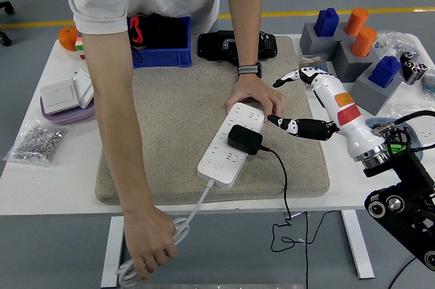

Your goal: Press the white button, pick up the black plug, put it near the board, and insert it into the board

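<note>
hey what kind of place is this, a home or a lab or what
Probably a robotics lab or test workshop: a robot hand works at a white table with a power strip on a mat, beside parts bins.

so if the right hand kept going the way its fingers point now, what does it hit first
Most likely the person's hand resting on the far end of the power strip. The right hand is open, fingers pointing left toward it. Height is unclear from this view, so it might pass above.
</note>
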You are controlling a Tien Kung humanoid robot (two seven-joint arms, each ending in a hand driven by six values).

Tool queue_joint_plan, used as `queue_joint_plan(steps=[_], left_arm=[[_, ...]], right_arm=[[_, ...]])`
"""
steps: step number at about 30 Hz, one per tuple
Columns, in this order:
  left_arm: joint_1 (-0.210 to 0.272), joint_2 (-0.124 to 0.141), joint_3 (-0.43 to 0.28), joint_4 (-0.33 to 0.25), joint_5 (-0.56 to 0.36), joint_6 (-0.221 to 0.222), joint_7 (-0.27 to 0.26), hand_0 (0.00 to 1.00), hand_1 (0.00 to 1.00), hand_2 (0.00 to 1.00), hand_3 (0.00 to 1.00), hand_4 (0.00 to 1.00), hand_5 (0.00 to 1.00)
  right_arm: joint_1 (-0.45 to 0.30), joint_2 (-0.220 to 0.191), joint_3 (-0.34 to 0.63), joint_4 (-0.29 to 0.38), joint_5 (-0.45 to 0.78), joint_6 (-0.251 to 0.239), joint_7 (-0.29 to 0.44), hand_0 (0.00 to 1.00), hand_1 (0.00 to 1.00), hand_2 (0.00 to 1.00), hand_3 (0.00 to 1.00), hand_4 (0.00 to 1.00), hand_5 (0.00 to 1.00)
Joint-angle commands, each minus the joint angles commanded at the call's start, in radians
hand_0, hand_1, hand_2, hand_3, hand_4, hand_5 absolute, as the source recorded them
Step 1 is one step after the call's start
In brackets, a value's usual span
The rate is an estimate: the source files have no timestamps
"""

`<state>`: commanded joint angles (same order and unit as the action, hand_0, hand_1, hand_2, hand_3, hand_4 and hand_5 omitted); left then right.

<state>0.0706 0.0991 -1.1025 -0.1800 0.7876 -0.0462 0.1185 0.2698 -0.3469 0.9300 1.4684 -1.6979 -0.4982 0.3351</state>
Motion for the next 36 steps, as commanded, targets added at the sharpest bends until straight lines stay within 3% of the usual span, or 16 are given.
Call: queue_joint_plan(steps=[4,8,15,20,36], left_arm=[[-0.017,0.002,0.002,0.0,-0.006,0.001,-0.002,0.705,0.664,0.584,0.674,0.664,0.255],[-0.036,0.017,0.054,0.0,-0.025,-0.003,0.003,0.705,0.664,0.585,0.675,0.665,0.257],[-0.01,0.021,0.002,0.0,0.005,0.002,0.003,0.705,0.664,0.585,0.675,0.664,0.255],[-0.004,0.015,0.019,0.0,-0.002,-0.001,0.002,0.705,0.663,0.585,0.675,0.665,0.256],[-0.003,0.02,-0.003,0.0,0.016,0.001,0.006,0.705,0.663,0.584,0.675,0.665,0.257]], right_arm=[[-0.044,-0.003,0.101,0.049,-0.009,0.005,-0.004,0.751,0.63,0.562,0.573,0.949,0.179],[-0.086,0.005,0.192,0.097,-0.01,0.011,-0.005,0.751,0.629,0.56,0.573,0.949,0.184],[-0.193,0.003,0.319,0.183,-0.011,0.016,-0.014,0.756,0.628,0.559,0.574,0.953,0.189],[-0.232,0.016,0.386,0.224,-0.003,0.01,-0.011,0.755,0.629,0.56,0.575,0.954,0.195],[-0.276,0.037,0.5,0.147,0.0,0.011,-0.035,0.762,0.634,0.564,0.577,0.951,0.208]])
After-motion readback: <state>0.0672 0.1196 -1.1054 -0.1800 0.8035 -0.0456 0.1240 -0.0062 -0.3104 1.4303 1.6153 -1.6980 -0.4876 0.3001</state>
